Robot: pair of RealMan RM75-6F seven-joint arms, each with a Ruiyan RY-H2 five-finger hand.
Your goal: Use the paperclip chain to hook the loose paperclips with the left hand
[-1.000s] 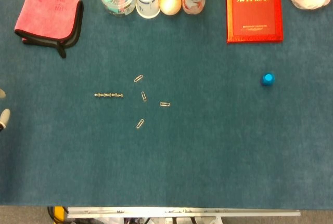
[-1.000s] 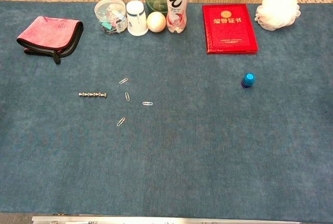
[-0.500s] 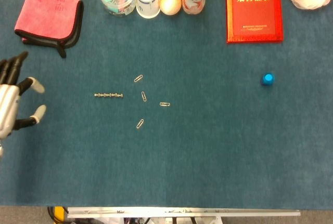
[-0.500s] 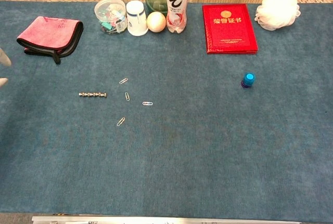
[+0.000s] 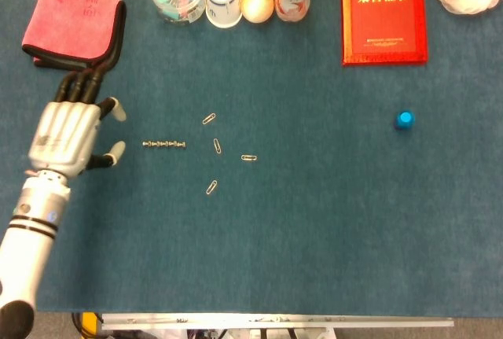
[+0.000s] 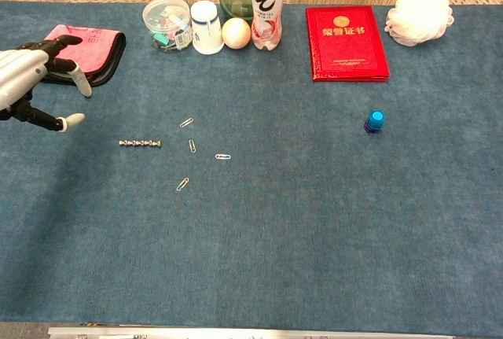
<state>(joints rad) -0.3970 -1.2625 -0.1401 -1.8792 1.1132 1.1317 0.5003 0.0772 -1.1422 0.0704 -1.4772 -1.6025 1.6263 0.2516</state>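
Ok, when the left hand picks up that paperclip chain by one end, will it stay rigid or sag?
Probably sag: the paperclip chain shows as separate small links, so it should dangle from whichever end is held. It lies flat and thin on the table, so pinching it may be fiddly. The left hand is open beside it, not touching.

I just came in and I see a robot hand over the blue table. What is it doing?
The robot's left hand is open above the table's left side, holding nothing. Just to its right lies a short paperclip chain, untouched on the blue cloth. Four loose paperclips are scattered a little further right. It looks ready to pick up the chain, then use it to hook those clips. The right hand is not in view.
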